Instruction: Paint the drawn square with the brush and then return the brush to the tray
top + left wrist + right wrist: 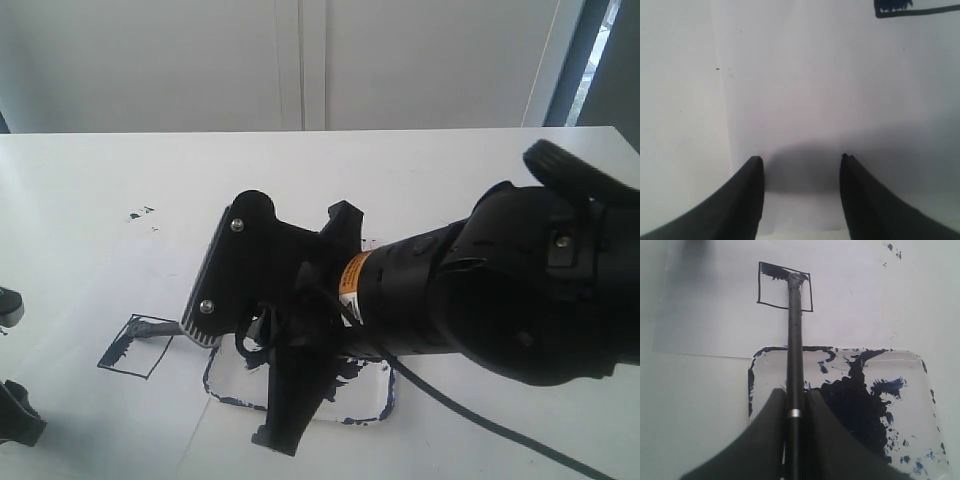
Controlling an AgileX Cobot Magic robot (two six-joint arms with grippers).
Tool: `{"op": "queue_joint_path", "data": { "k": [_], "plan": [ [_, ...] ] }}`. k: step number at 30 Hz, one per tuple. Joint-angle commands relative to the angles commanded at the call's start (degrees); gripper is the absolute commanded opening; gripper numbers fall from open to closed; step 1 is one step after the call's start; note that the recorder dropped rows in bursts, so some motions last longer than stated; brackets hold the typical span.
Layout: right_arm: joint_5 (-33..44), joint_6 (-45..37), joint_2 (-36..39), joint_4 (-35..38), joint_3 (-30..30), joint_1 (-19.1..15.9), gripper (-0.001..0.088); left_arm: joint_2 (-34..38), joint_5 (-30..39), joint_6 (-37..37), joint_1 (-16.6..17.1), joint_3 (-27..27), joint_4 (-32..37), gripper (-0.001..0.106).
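Tray [362, 402] largely behind right pincer [210, 325]

The white table [450, 170] I work over, with two things on it.
A white paper [710, 325] lies flat on it; a clear tray [912, 405], blotted with dark paint, sits at the paper's edge.

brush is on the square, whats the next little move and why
Probably drag the brush tip across the blank middle of the drawn square. The right gripper grips the brush, its tip sits at one corner, and only a strip along one edge is painted; most of the inside is white.
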Motion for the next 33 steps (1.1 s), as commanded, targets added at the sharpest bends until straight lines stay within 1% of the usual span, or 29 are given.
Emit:
{"op": "queue_joint_path", "data": {
  "k": [25,28,33],
  "plan": [
    [1.8,-0.6,0.0,3.8,0.0,0.1,0.0000,0.0,-0.3,0.4,0.0,0.0,0.2,0.052],
    [1.9,-0.6,-0.1,3.8,0.0,0.1,0.0000,0.0,-0.3,2.9,0.0,0.0,0.2,0.052],
    [-1.7,-0.6,-2.8,3.7,-0.7,0.1,0.0000,0.0,-0.6,5.7,0.0,0.0,0.4,0.052]
  ]
}}
